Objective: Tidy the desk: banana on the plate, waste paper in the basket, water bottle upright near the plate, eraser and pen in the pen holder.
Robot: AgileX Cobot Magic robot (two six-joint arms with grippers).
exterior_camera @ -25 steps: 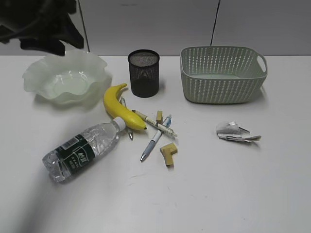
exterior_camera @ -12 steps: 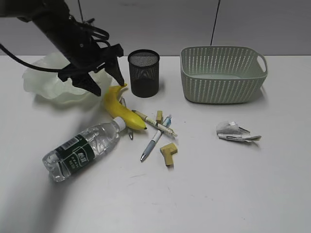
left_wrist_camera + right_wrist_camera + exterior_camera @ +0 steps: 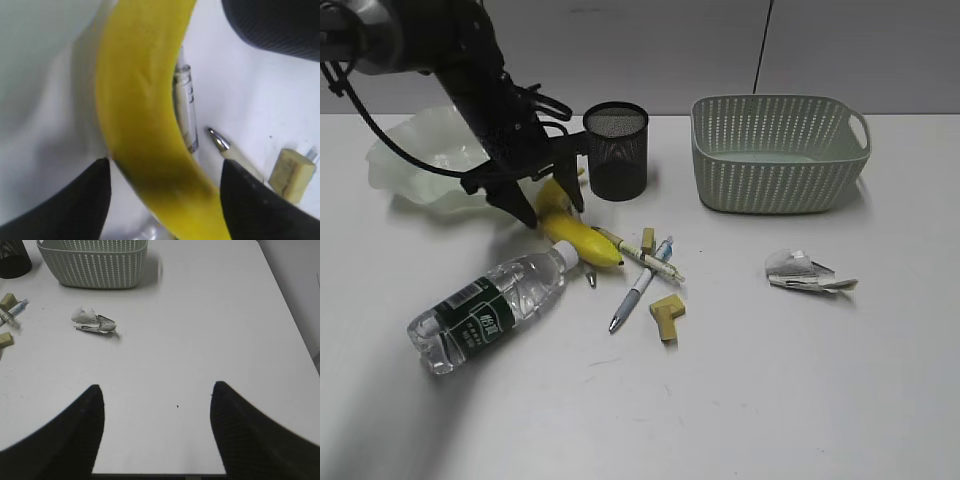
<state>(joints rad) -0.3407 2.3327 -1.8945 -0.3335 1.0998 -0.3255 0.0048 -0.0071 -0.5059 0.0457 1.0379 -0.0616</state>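
The yellow banana point(image 3: 582, 238) lies on the white desk point(image 3: 770, 380) between the bottle and the black mesh pen holder point(image 3: 616, 150). My left gripper point(image 3: 552, 212) is open, its fingers low on either side of the banana's upper half; the left wrist view shows the banana point(image 3: 140, 100) between the gripper's point(image 3: 162, 200) spread fingers, not pinched. The pale-green plate point(image 3: 410, 160) sits behind the arm. The water bottle point(image 3: 490, 310) lies on its side. Pens point(image 3: 640, 285) and two tan erasers point(image 3: 666, 316) lie beside the banana. The waste paper point(image 3: 805, 272) lies right. My right gripper point(image 3: 157, 415) is open over bare desk.
The sage-green basket point(image 3: 780, 150) stands at the back right, also in the right wrist view point(image 3: 95, 262), with the waste paper point(image 3: 92, 322) in front of it. A pen point(image 3: 187, 110) lies under the banana and an eraser point(image 3: 292, 175) just beyond.
My left arm has come down from the upper left over the plate to the banana. Its open fingers now straddle the banana. Nothing on the desk has moved.
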